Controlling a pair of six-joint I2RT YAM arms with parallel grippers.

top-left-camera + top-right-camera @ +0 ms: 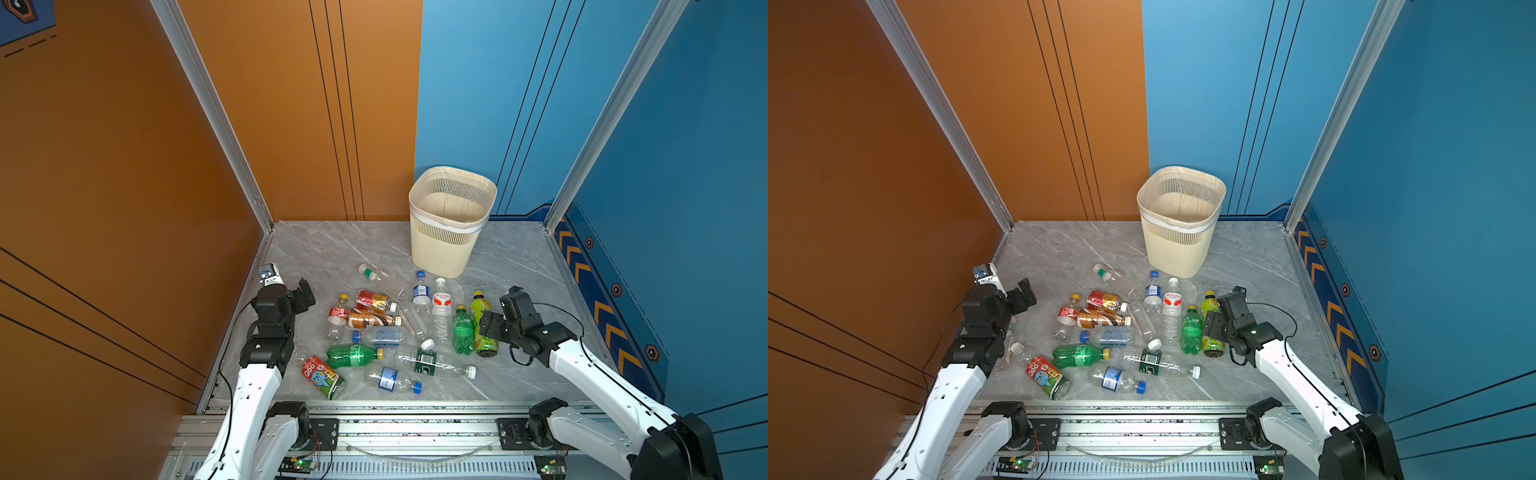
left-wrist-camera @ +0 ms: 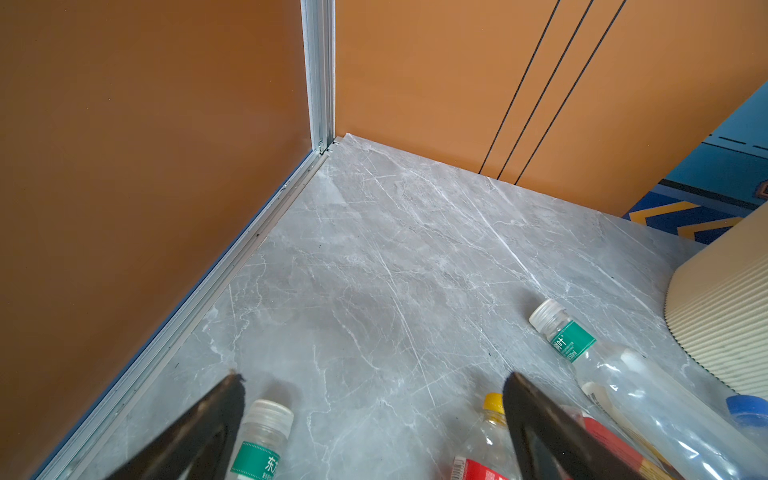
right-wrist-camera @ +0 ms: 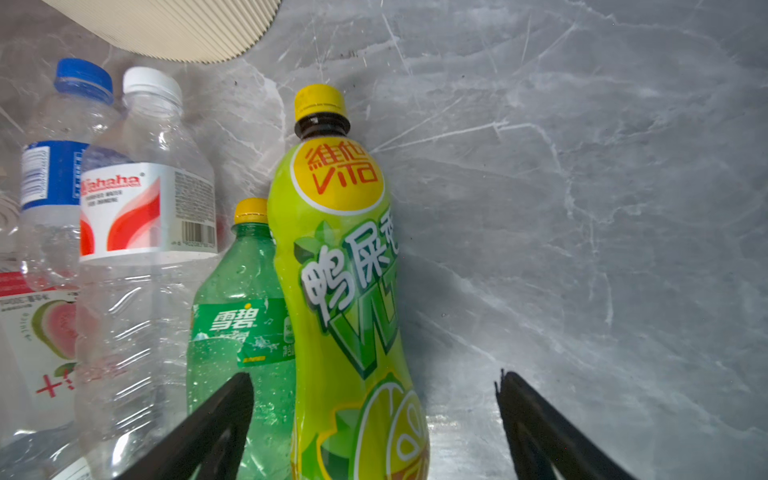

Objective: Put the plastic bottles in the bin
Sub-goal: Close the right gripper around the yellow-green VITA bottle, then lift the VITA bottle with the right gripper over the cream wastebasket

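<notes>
Surroundings: orange and blue walls (image 1: 291, 104) enclose a grey marble tabletop (image 1: 316, 253).
Bin: the cream bin (image 1: 446, 245) stands upright at the far side, right of middle.
Bottles: the plastic bottles (image 1: 384, 336) lie scattered on the tabletop in front of the bin.
Right hand: the right hand (image 3: 372, 375) is spread wide and straddles a lime-green bottle (image 3: 345, 291) at the right edge of the cluster, with a gap on each side.
Left hand: the left hand (image 2: 372, 377) is spread wide and holds nothing, at the left edge of the cluster over a clear bottle (image 2: 262, 440) with a green label.
</notes>
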